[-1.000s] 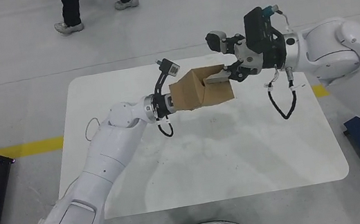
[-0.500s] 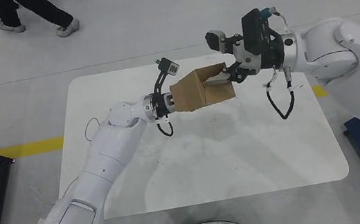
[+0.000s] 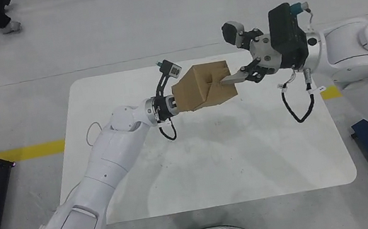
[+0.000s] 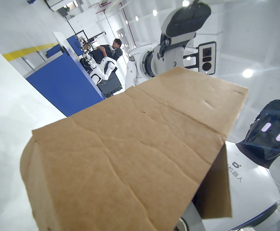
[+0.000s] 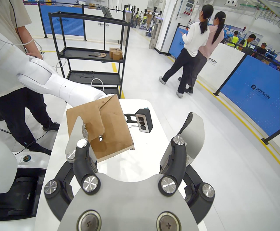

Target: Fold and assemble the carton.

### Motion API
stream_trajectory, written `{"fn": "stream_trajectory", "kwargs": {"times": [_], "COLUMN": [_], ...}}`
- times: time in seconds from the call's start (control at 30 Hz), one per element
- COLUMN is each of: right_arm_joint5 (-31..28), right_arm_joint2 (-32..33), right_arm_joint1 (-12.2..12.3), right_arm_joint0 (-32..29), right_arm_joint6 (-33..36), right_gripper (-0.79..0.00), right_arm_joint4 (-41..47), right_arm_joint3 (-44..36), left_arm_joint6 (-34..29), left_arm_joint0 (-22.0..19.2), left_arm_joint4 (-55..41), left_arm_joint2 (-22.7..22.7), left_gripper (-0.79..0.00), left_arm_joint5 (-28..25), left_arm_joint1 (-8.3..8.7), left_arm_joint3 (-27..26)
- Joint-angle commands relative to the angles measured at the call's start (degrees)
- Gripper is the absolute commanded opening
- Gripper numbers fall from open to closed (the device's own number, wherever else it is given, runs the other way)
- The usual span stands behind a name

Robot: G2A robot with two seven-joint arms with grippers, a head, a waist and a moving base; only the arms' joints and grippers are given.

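holds the carton clear of the bench, squarely between the two tools. clamps one end in the left tool, judging by the unsupported hang of the box; cannot make out those fingers behind the cardboard. presents the right tool spread wide at the opposite end, laying one finger against the rounded flap and leaving the other finger in open air, well apart from the box. shows, just ahead of the touching finger, that flap bent partway over the end panel, with a small slot beside its edge. reads as the closing of an end flap, with the box body already squared up.

to do it well: lock the left tool rigid to stop any swing away from the push. press with the flat of the finger, not the tip, and close to the crease, to hinge the flap rather than buckle it. steer the flap's edge toward the slot instead of ramming it straight into the panel. ease off at the first bowing of a wall; looks thin and already creased on the face nearest the left tool, likely to dent under a hard shove. leave the free finger wide, clear of the far corner, to avoid snagging.
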Motion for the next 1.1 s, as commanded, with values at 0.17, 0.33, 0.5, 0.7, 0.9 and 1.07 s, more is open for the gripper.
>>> {"fn": "stream_trajectory", "kwargs": {"times": [0.17, 0.33, 0.5, 0.7, 0.9, 1.07], "right_arm_joint5": [1.0, 1.6, 2.4, 2.1, 1.9, 2.1], "right_arm_joint2": [0.2, 0.1, -0.1, -0.3, -1.0, -1.3], "right_arm_joint1": [-0.2, -0.4, -0.7, -0.9, -1.2, -1.5], "right_arm_joint0": [-0.8, -0.5, -0.1, 0.5, 1.4, 2.2], "right_arm_joint6": [3.0, 5.0, 7.1, 9.7, 12.4, 13.7], "right_gripper": [-0.068, -0.068, -0.071, -0.065, -0.034, 0.0], "right_arm_joint4": [-0.3, -0.8, -0.8, 0.7, 2.1, 2.7], "right_arm_joint3": [-0.8, -1.6, -2.2, -2.0, -1.8, -2.3], "left_arm_joint6": [0.1, 0.3, 0.4, 0.6, 0.5, 0.8], "left_arm_joint0": [0.1, 0.2, 0.3, 0.2, 0.0, -0.3], "left_arm_joint4": [0.1, 0.3, 0.8, 1.3, 1.6, 1.7], "left_arm_joint2": [0.1, 0.2, 0.2, 0.4, 0.6, 0.8], "left_gripper": [-0.785, -0.785, -0.785, -0.785, -0.785, -0.785], "left_arm_joint5": [-0.1, -0.3, -0.4, -0.6, -0.5, -0.8], "left_arm_joint1": [0.0, 0.03, 0.1, 0.18, 0.2, 0.15], "left_arm_joint3": [-0.2, -0.2, -0.2, -0.1, 0.3, 0.9]}}
